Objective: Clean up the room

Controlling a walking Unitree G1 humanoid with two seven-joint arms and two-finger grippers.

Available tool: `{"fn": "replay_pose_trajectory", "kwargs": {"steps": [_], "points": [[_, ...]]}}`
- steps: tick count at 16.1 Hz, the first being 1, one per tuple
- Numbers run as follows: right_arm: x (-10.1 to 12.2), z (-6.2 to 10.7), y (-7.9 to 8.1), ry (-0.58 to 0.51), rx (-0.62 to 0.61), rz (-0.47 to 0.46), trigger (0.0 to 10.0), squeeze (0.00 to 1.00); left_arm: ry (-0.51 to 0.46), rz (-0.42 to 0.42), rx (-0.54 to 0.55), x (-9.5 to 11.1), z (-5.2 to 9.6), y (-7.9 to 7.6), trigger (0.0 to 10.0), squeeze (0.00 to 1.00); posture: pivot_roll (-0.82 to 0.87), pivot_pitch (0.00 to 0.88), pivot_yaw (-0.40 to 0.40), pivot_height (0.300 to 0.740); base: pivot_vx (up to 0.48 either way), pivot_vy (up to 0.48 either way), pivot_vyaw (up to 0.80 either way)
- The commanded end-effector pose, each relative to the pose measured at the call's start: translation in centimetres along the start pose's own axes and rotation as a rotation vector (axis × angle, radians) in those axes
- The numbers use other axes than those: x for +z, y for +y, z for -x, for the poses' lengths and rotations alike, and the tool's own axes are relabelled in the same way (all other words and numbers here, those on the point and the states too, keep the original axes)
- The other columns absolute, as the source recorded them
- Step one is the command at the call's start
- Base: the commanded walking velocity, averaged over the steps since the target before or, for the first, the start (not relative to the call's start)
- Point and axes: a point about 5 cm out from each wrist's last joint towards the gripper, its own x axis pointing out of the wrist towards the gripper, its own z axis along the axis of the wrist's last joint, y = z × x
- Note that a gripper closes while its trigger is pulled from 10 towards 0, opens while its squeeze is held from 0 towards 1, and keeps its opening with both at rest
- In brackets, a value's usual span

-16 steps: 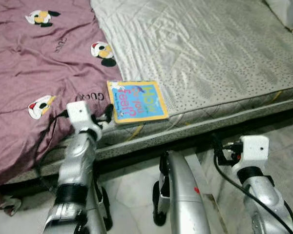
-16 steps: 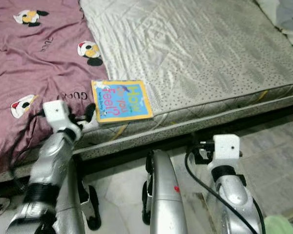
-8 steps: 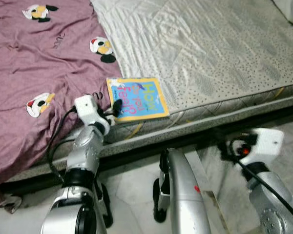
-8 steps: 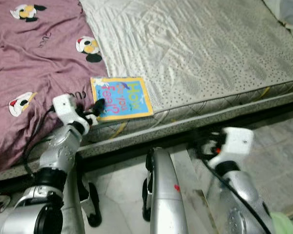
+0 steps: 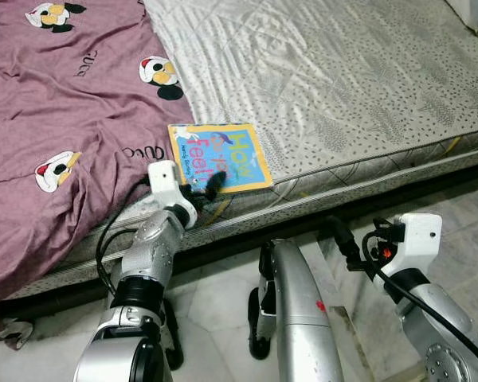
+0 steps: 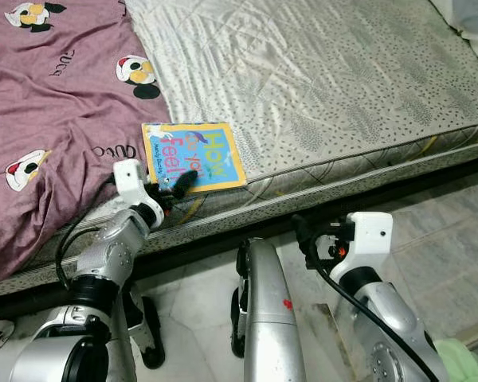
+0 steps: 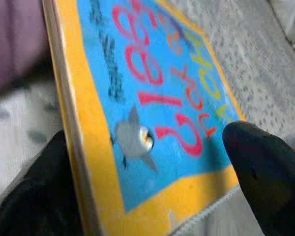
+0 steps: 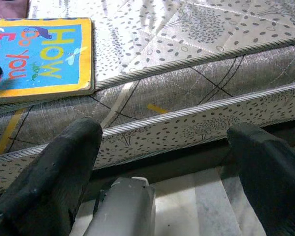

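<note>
A board book (image 5: 219, 157) with a yellow border and blue cover lies flat near the mattress's front edge, beside the maroon blanket. My left gripper (image 5: 205, 188) is at the book's near left corner. It is open, with one finger over the cover and the other at the book's edge. In the left wrist view the book (image 7: 147, 113) lies between the two black fingers (image 7: 263, 172). My right gripper (image 5: 346, 243) hangs open below the mattress edge, over the floor, holding nothing; its wrist view faces the mattress side and the book (image 8: 39, 59).
A maroon blanket (image 5: 56, 119) with cartoon prints covers the bed's left part. The grey patterned mattress (image 5: 342, 79) stretches right, and its edge overhangs a dark gap. Marble floor (image 5: 215, 318) lies below, with my silver body (image 5: 299, 318) in the middle.
My left gripper has reached forward and right from the blanket edge to the book's corner, its fingers now straddling it. The right arm shifted a little below the bed edge.
</note>
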Motion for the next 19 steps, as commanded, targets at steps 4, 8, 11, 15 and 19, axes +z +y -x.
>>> {"fn": "replay_pose_trajectory", "kwargs": {"steps": [4,8,11,15,19], "points": [[-0.3,0.5,-0.5,0.017,-0.026,0.022,10.0,0.00,0.018,0.053,-0.018,-0.3,-0.2,0.3,0.0,0.00,-0.25,0.272,-0.082,0.518,0.000,0.000,0.00],[-0.2,0.1,-0.5,0.010,-0.020,0.051,10.0,0.00,0.007,0.055,-0.021,-0.1,-0.1,0.5,0.0,0.00,-0.25,0.260,-0.084,0.518,0.000,0.000,0.00],[-0.1,-0.3,-0.5,0.002,-0.016,0.062,10.0,0.00,0.000,0.058,-0.018,0.2,-0.1,0.8,0.0,0.00,-0.24,0.248,-0.085,0.518,0.000,0.000,0.00],[0.1,-0.7,-0.2,-0.018,0.015,0.071,10.0,0.00,-0.007,0.050,-0.017,0.4,-0.3,1.0,0.0,0.00,-0.24,0.230,-0.082,0.518,0.000,0.000,0.00],[-0.1,-0.4,1.4,-0.005,0.163,0.006,10.0,0.00,-0.022,0.055,-0.001,0.8,-0.3,1.4,0.0,0.00,-0.24,0.222,-0.083,0.518,0.000,0.000,0.00]]}}
